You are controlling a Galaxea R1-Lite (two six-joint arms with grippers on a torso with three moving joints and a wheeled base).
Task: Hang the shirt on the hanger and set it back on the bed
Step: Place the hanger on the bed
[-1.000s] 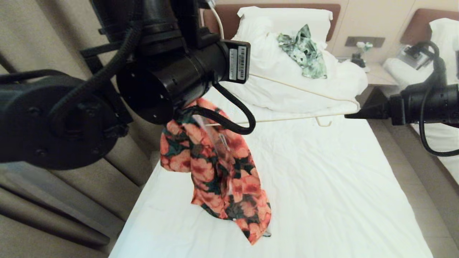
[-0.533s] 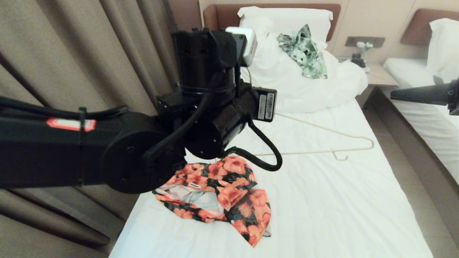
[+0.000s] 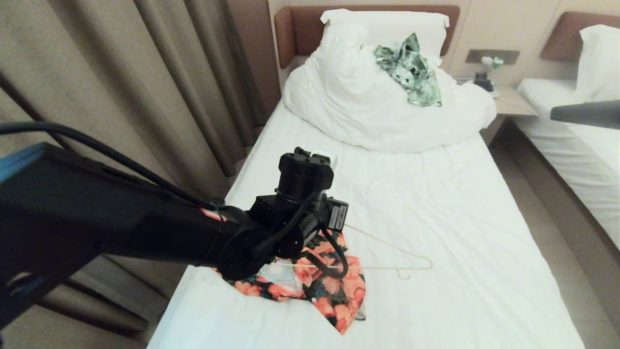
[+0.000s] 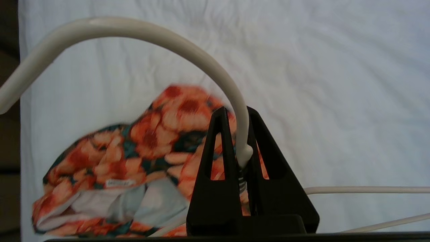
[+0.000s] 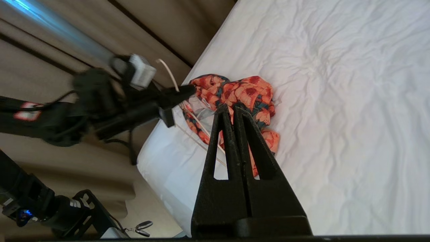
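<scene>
Pinching the curved hook of the thin cream-coloured wire hanger (image 4: 161, 40) between black fingers, left gripper (image 4: 237, 134) low over the near left part of the single bed with plain white sheets (image 3: 436, 203). Hanger frame reaching out from the gripper across the sheet, its bottom bar lying over the crumpled short-sleeved shirt with orange-pink flowers on dark green (image 3: 334, 295). Shirt heaped on the sheet near the bed's curtain-side edge, not threaded onto the hanger. Right gripper (image 5: 232, 108) pressed together on nothing, held above the bed, well apart from the shirt. Green-and-white leafy garment (image 3: 411, 72) on the bulky white duvet (image 3: 348, 106) at the bed's head.
</scene>
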